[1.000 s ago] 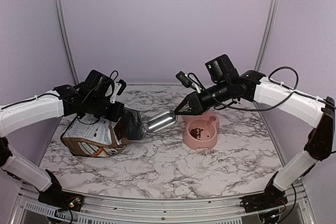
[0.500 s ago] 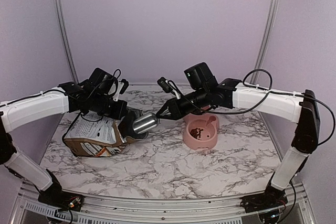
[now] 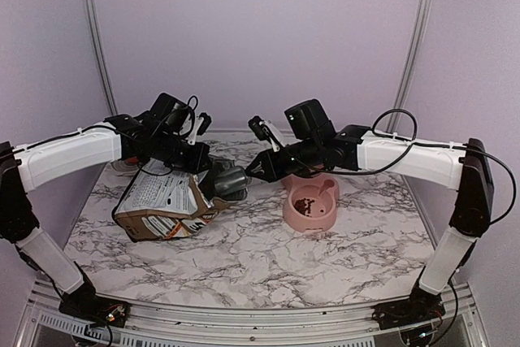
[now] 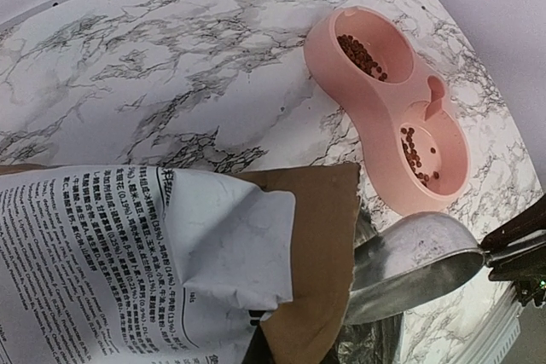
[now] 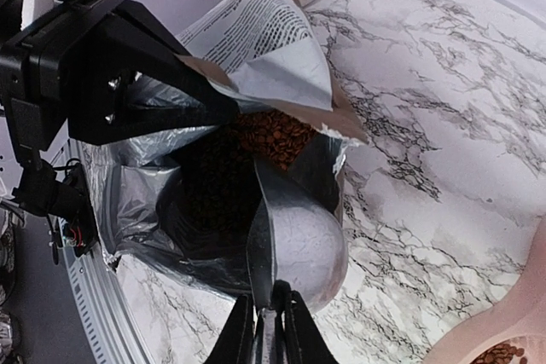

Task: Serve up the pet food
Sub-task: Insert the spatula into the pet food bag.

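Silver metal scoop, at the opening half a second earlier, now sits deeper in the mouth of the brown-and-white paper bag, whose mouth is held higher.

Top view: right gripper clenched on the scoop's handle.

Left wrist: small dark brown kibble pellets lie in both wells of the pink double bowl.

Right wrist: more pellets fill the bag; left gripper pinches its upper flap.

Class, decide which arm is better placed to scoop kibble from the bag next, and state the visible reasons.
Right. The right gripper grips the metal scoop by its handle, its bowl at the mouth of the bag, over the kibble. The left gripper pinches the bag's edge, holding it open.
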You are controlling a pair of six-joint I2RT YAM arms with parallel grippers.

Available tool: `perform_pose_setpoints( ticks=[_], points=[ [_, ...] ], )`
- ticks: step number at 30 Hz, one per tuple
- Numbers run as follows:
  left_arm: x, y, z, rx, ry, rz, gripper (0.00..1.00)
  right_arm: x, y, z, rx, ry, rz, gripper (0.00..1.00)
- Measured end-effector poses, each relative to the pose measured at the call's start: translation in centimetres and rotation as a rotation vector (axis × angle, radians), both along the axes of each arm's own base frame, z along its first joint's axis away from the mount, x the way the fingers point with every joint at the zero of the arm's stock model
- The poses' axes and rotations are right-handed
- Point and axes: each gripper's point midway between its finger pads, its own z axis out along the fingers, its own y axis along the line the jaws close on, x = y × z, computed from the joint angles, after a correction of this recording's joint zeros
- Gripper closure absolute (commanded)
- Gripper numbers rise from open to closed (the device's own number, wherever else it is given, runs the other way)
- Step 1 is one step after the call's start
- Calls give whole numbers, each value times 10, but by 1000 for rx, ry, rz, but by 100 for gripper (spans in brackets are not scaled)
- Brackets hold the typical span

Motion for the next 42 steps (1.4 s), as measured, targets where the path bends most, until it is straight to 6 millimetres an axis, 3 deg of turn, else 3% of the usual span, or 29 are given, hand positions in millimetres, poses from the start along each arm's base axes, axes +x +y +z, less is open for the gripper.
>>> perform_pose_setpoints(
  ticks=[7,17,25,35,42],
  points=[
    [-1,-5,-4,-8,13,-18,100,12,1,-4,-4,-27,-44,100],
    [-2,-6,-7,-7,12,-25,100,9,22,-48,-75,16,-27,100],
    [-1,-6,-9,-6,6,-31,100,13,31,-50,-72,10,-31,100],
    [-2,-7,-10,-2,2,-42,100,9,51,-82,-72,98,-42,100],
    [-3,-8,-10,-6,5,-46,100,9,55,-83,-47,143,-69,100]
  ],
)
